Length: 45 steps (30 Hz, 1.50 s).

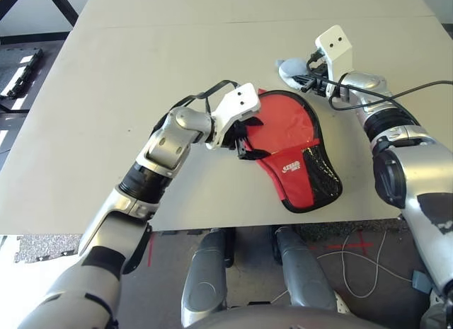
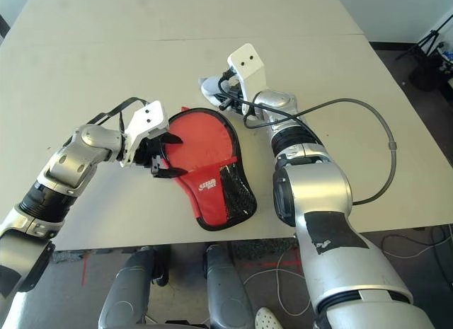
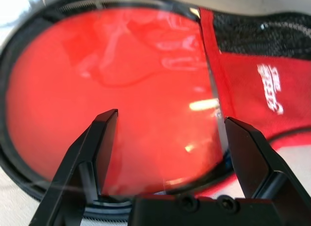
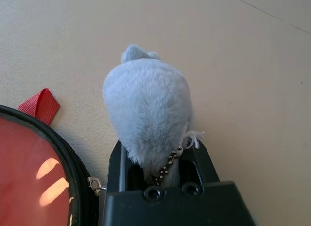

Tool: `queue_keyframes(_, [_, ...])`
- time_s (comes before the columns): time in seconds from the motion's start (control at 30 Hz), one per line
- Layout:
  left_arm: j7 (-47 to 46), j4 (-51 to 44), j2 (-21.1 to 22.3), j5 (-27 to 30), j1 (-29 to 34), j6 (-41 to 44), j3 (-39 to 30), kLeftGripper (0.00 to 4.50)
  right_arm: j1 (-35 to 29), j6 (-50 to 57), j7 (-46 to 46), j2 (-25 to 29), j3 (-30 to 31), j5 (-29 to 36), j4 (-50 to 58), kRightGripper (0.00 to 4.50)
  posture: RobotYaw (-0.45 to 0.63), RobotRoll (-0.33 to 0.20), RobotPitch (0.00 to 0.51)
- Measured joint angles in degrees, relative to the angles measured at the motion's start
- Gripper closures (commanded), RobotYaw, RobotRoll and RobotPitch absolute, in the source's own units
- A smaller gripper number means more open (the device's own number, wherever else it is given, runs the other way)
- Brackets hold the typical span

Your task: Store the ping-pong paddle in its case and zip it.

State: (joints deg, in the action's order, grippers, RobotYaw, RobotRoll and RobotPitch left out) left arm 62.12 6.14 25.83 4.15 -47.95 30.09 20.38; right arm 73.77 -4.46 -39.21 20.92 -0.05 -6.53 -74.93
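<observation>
The case [image 1: 297, 159] lies flat on the pale matte table [image 1: 141, 74], a paddle-shaped soft pouch of red fabric edged all round with black zipper trim. Its narrow end points toward the table's near edge and carries a black mesh pocket [image 1: 320, 175] beside a small white logo [image 1: 291, 169]. The round end has a glossy red face, smooth enough to throw back bright reflections; the dark trim rings it closely. The paddle's handle cannot be seen.

The left gripper [image 1: 243, 138] hangs at the round end's left rim, its two black, flat-sided fingers [image 3: 97, 148] spread wide apart with nothing between them, the red face lying just beyond their tips. I cannot tell whether they touch the case.

Past the far end of the case, the right gripper [image 1: 301, 78] is pinched on a grey-blue plush lump [image 4: 148, 109], fuzzy and egg-shaped, whose lower end sinks between the black fingers. A short metal ball chain [image 4: 167, 163] hangs from the plush at the grip. Just beside it sit the case's silver zipper pull [image 4: 95, 184] and a small red fabric loop [image 4: 41, 105] lying on the table.
</observation>
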Motion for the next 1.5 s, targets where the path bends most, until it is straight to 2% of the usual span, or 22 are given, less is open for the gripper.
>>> queue_keyframes(0.2, [-1.25,3.70,-0.66,-2.13,-1.69,0.44,1.23,0.00,-0.07,0.00,-0.02,-0.46,-0.55,0.09,0.16,3.90,-0.06,0.000,0.286])
queue_keyframes(0.7, [-1.73,4.82,-1.53,-2.91,-1.76,3.85,2.10,0.00,-0.48,0.00,-2.34,0.97,-0.95,0.06,0.32,3.90,-0.06,0.000,0.287])
queue_keyframes(1.5, [-1.20,5.26,-3.16,-2.90,-2.25,4.79,2.96,0.00,-6.58,3.73,-21.00,10.60,0.49,0.97,9.67,3.90,-0.09,0.000,0.294])
